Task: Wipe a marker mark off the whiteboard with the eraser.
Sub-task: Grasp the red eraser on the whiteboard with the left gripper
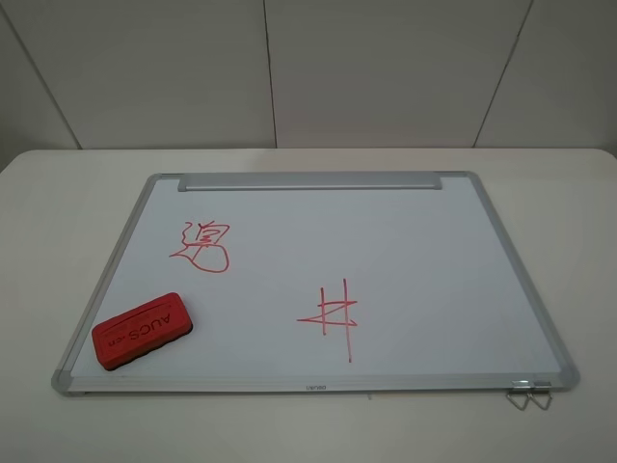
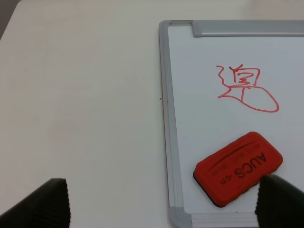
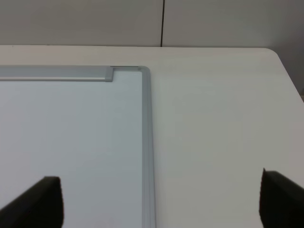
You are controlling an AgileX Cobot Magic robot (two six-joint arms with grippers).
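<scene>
The whiteboard [image 1: 424,241] lies flat on a white table. The red marker mark [image 1: 202,246], curly squiggles joined to a pouch loop, is on its left half and shows in the left wrist view [image 2: 244,90]. The red eraser [image 1: 143,330] with black "AUCS" lettering rests on the board's near-left corner, apart from the mark. My left gripper [image 2: 161,204] is open, held high and short of the board's left frame and the eraser. My right gripper [image 3: 160,202] is open, held high and short of the board's right frame [image 3: 147,142], holding nothing. Neither gripper shows in the exterior view.
A second red drawing, a hash of crossed lines with a triangle [image 1: 331,313], sits right of the board's middle. The silver pen-tray bar [image 1: 308,181] runs along the far edge. Metal wire clips [image 1: 528,394] stick out at the near-right corner. White table [image 1: 58,212] surrounds the board.
</scene>
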